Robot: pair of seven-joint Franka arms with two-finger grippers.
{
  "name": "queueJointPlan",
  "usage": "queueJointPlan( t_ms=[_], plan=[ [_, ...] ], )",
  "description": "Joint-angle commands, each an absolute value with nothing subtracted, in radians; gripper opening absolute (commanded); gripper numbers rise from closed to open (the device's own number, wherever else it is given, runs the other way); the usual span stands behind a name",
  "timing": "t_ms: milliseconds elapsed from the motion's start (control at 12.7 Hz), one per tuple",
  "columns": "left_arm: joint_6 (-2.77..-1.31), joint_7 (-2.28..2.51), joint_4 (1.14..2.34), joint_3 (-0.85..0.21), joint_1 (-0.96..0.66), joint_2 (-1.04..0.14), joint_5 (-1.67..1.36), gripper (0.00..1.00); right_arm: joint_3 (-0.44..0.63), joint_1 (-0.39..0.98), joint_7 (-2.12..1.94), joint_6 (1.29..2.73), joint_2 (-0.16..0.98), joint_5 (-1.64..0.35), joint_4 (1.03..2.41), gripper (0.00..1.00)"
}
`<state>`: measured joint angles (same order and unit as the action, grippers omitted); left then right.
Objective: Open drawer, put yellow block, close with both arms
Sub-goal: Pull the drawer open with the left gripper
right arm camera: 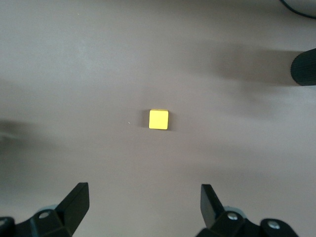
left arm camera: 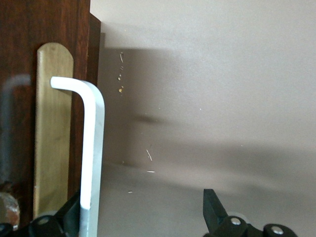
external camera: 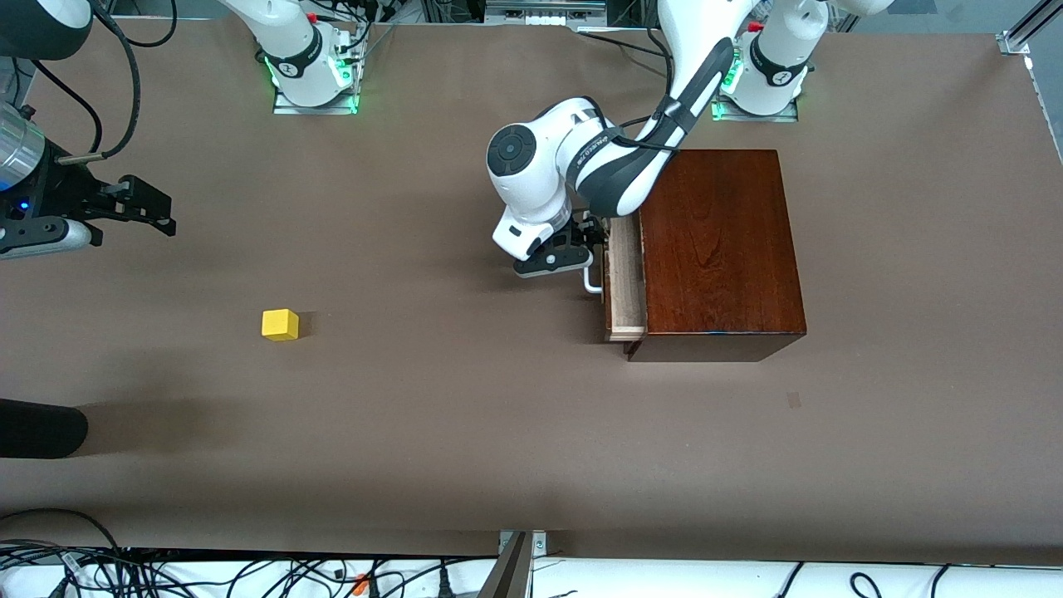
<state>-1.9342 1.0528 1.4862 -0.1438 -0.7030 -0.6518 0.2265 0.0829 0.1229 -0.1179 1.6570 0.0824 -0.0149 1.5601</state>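
The reddish-brown box stands toward the left arm's end of the table. Its drawer is pulled out a little, showing a strip of pale wood. My left gripper is at the white handle, open. In the left wrist view the handle runs between the jaws of the left gripper, close against one finger. The yellow block lies on the bare table toward the right arm's end. My right gripper hangs open and empty in the air. The right wrist view shows the block below the right gripper.
A black rounded object pokes in at the table's edge at the right arm's end, nearer the front camera than the block; it also shows in the right wrist view. Brown table stretches between block and drawer.
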Motion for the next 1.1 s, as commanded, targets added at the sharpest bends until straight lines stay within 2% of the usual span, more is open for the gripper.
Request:
queueJointPlan(
  t_ms=[0,315,709,945,1024],
  plan=[
    [-1.996,1.077,1.470,-0.143,-0.722,-0.658,0.160,1.00,0.080,0.114,-0.121,1.649,0.092,-0.020,1.537,1.00],
    [-2.002,1.077,1.404,-0.144,-0.747,-0.699,0.134,1.00,0.080,0.114,-0.121,1.649,0.092,-0.020,1.536,1.00],
    [-2.031,1.091,1.401,-0.144,-0.750,-0.703,0.132,1.00,0.080,0.114,-0.123,1.651,0.092,-0.020,1.537,1.00],
    [-2.016,1.074,1.378,-0.143,-0.747,-0.692,0.133,1.00,0.080,0.112,-0.118,1.709,0.101,-0.018,1.537,1.00],
    [-1.988,1.071,1.378,-0.143,-0.741,-0.674,0.149,1.00,0.078,0.115,-0.121,1.733,0.145,-0.018,1.537,1.00]
  ],
)
